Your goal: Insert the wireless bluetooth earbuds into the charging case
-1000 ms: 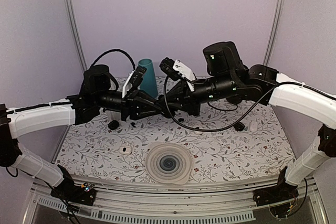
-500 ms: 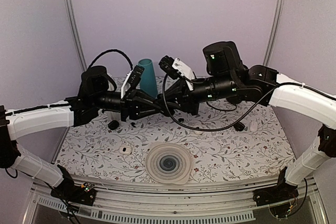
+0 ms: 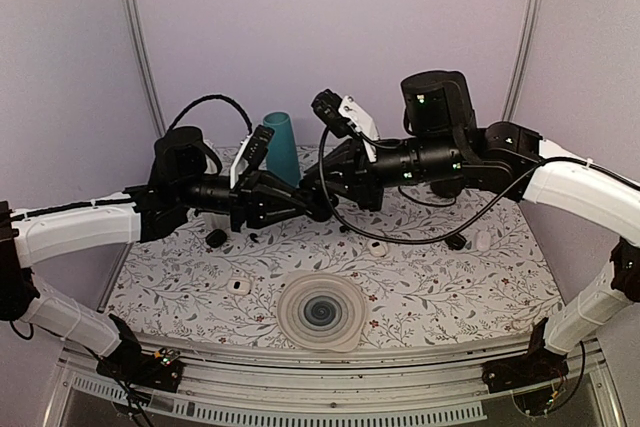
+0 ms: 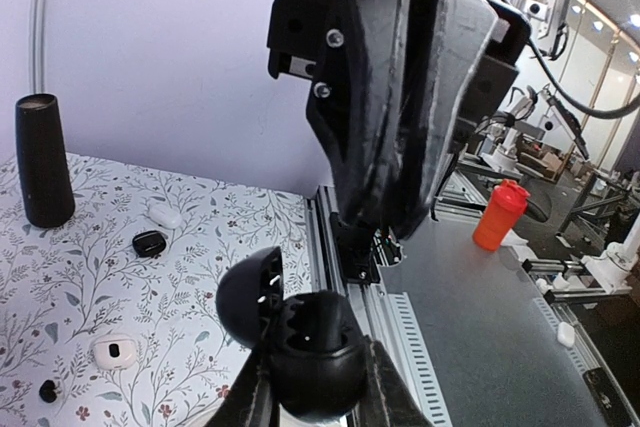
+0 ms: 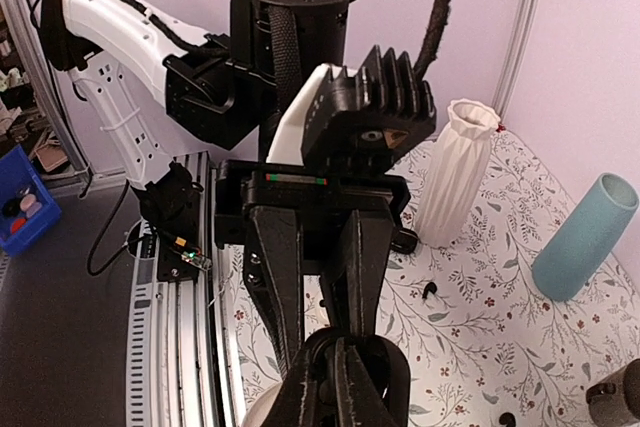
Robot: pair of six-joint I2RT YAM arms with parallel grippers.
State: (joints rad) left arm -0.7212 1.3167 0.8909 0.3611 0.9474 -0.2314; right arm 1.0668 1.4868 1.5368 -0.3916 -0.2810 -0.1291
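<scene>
My left gripper [image 4: 316,372] is shut on the black charging case [image 4: 318,342] and holds it in the air with its lid [image 4: 248,297] swung open. In the top view the case [image 3: 320,210] hangs over the middle of the table. My right gripper [image 5: 345,352] is shut, its fingers pressed together just above the case's open hollow. Whether anything sits between its tips I cannot tell. From the left wrist the right gripper's fingers [image 4: 395,147] point down at the case. One tiny black earbud [image 5: 430,290] lies on the table; another small black bud [image 4: 47,390] lies further off.
A teal cup [image 3: 281,147] and a white ribbed vase [image 5: 455,172] stand at the back. A spiral dish [image 3: 320,312] lies at the front middle. Small white cases [image 3: 238,286] [image 3: 377,245] and black pebble cases [image 3: 216,238] [image 3: 456,241] are scattered on the flowered table [image 3: 450,287].
The right arm has drawn back to the right and risen a little, uncovering a white case on the table. The left arm and the case have hardly moved.
</scene>
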